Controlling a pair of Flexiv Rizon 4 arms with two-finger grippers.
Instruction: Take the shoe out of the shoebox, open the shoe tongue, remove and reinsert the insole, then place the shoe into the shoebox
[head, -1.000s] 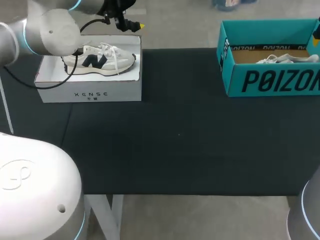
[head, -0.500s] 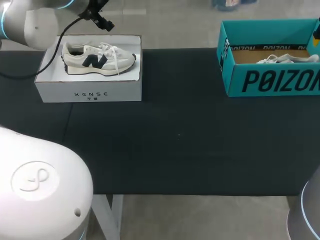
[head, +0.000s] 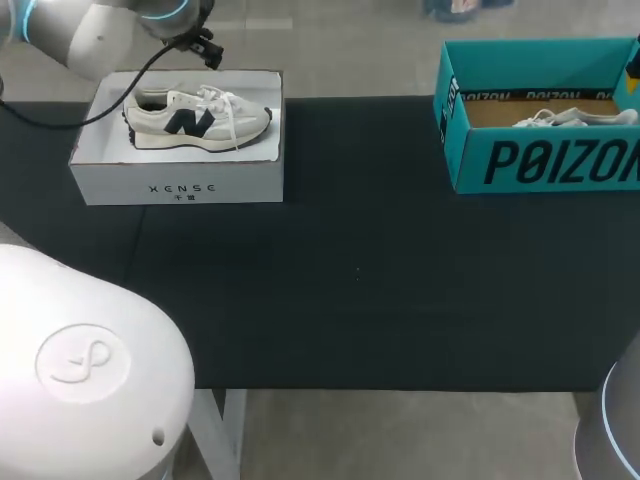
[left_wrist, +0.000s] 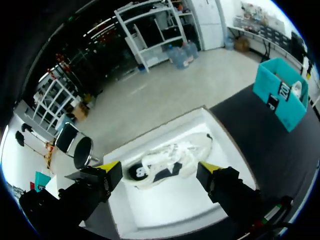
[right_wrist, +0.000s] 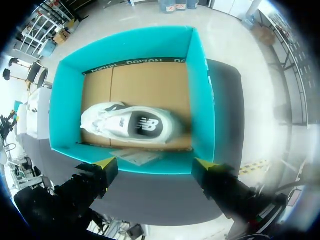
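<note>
A black-topped table fills the middle.

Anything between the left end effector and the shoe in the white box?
Nothing visible does. The left end effector hangs open above the white box. The shoe lies on its side inside, straight ahead of it, with nothing over it.

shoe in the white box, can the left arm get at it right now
Probably yes: the left gripper hangs open above the shoe, and the white box has no lid over it.
</note>
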